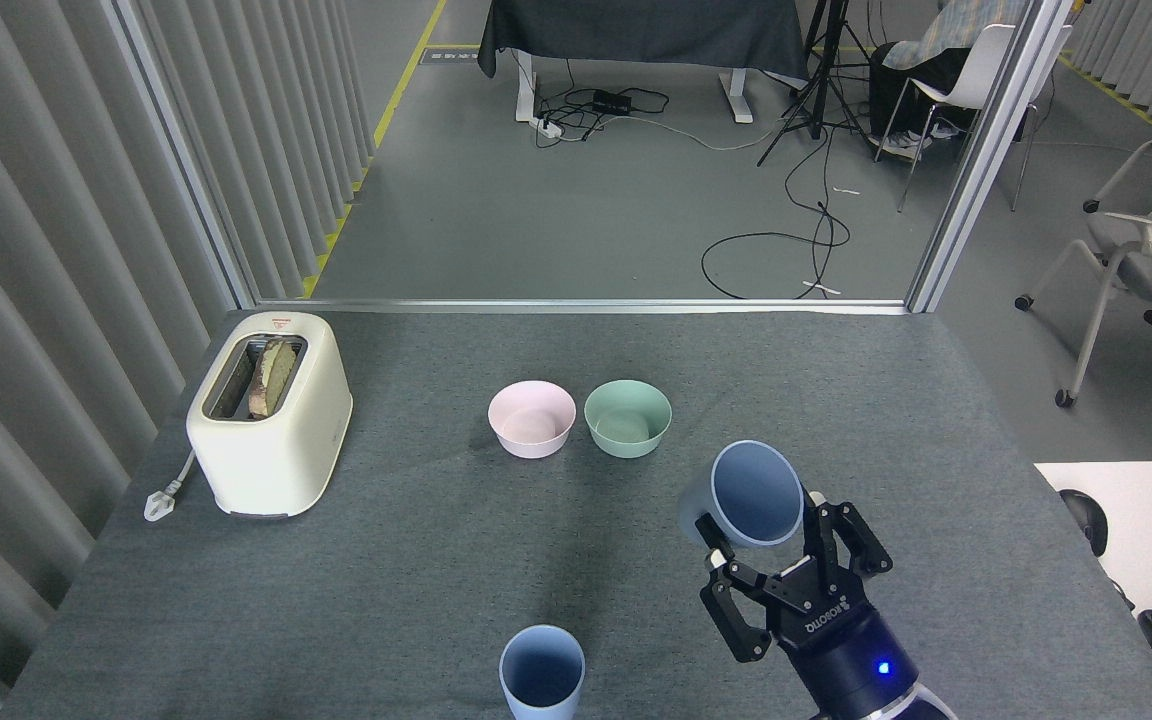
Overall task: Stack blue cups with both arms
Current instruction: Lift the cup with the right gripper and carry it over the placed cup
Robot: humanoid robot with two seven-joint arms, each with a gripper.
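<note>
R gripper (pixel 774 560) grips a blue cup (pixel 748 498) off the table (pixel 416 540) – cup tilted, mouth facing up & toward the camera, base away to the far left. 2nd cup (pixel 541 670) stands upright at the near edge, centre, mouth up. L gripper out of view.

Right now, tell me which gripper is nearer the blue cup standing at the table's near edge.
Right. The right gripper is up and right of that cup, holding the other blue cup. The left gripper is out of view.
</note>
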